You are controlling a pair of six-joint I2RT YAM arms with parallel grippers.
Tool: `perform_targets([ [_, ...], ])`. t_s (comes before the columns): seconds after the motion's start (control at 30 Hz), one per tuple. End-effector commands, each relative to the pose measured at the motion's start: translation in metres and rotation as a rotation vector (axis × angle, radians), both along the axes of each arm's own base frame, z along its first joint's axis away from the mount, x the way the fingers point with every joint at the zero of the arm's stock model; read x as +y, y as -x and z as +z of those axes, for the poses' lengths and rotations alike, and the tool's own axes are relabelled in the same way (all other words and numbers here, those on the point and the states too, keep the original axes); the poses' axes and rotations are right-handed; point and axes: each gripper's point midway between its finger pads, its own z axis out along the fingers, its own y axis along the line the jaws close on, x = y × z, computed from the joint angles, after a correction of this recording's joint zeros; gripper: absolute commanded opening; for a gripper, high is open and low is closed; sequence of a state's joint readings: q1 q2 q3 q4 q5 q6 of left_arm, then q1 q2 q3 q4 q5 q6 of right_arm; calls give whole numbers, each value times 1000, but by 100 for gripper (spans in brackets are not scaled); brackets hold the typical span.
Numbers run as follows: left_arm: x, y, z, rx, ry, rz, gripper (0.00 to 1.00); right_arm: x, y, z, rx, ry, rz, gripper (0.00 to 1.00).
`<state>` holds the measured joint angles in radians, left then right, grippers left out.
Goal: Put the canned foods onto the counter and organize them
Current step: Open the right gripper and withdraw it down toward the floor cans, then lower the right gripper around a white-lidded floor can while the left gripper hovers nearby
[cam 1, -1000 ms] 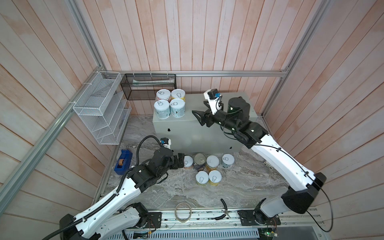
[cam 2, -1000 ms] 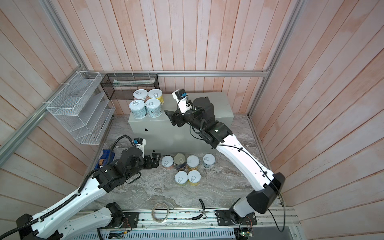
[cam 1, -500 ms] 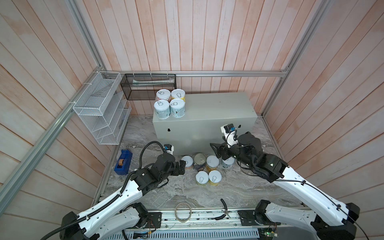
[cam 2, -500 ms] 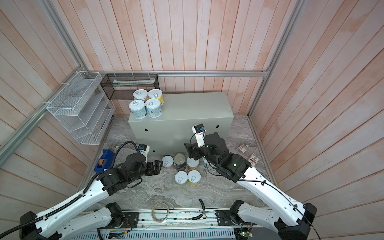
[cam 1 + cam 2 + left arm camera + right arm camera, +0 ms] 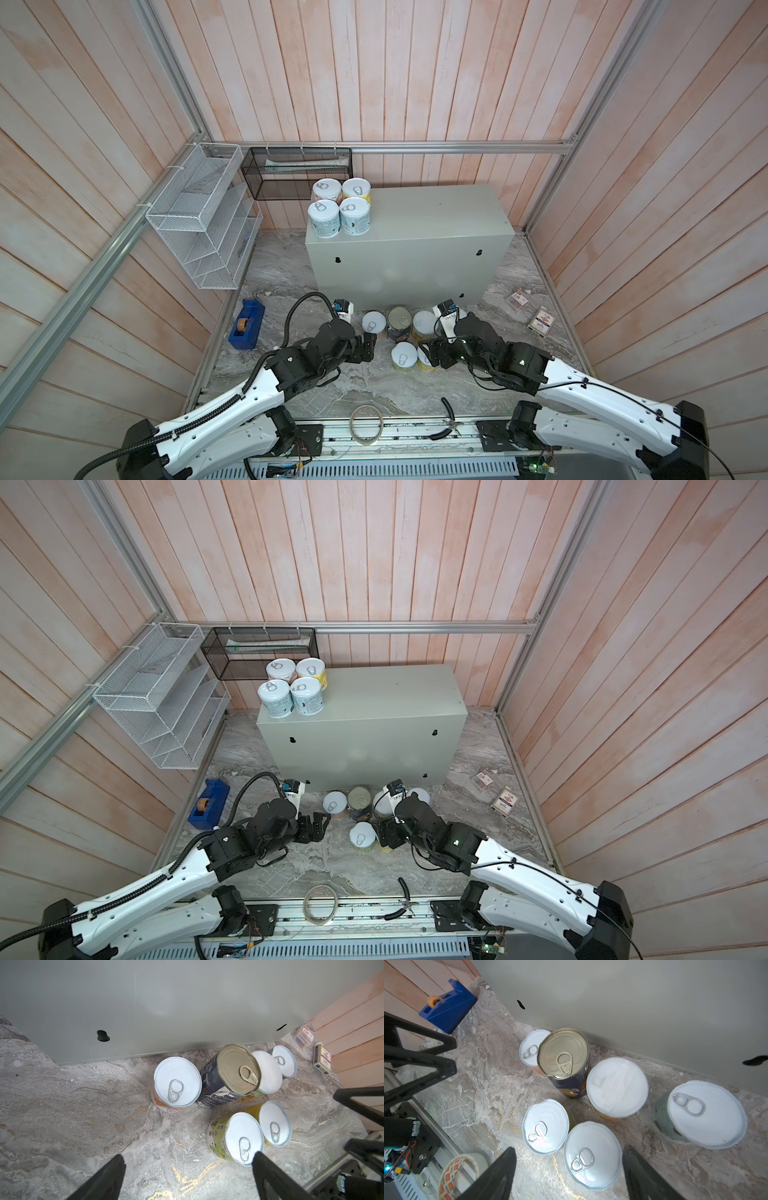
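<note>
Pickup step: left end effector (image 5: 188, 1156) and right end effector (image 5: 568, 1153) open, empty; close your right around the short yellow-labelled metal can (image 5: 273, 1124).

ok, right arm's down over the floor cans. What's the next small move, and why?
Probably lower the right gripper a little and close on the yellow can. Its jaws stand open on either side of that lid and hold nothing. The can stands upright on the marble floor, and the counter has bare top beside its four cans.
</note>
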<state>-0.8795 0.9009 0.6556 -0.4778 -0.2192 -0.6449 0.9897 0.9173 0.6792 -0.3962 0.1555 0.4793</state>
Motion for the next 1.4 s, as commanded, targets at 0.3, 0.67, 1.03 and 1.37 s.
perform_targets([
  [0.3,5,5,-14,15,27,37,96,-8,12,-35,82,-42,-81,81],
  [0.67,2,10,-33,53,34,28,96,-20,22,-68,170,27,-110,81],
  [1.03,1,7,-38,54,18,32,96,-26,23,-100,200,122,-125,83],
  [1.37,4,7,-44,62,7,48,96,-18,-8,-105,85,161,-152,84],
])
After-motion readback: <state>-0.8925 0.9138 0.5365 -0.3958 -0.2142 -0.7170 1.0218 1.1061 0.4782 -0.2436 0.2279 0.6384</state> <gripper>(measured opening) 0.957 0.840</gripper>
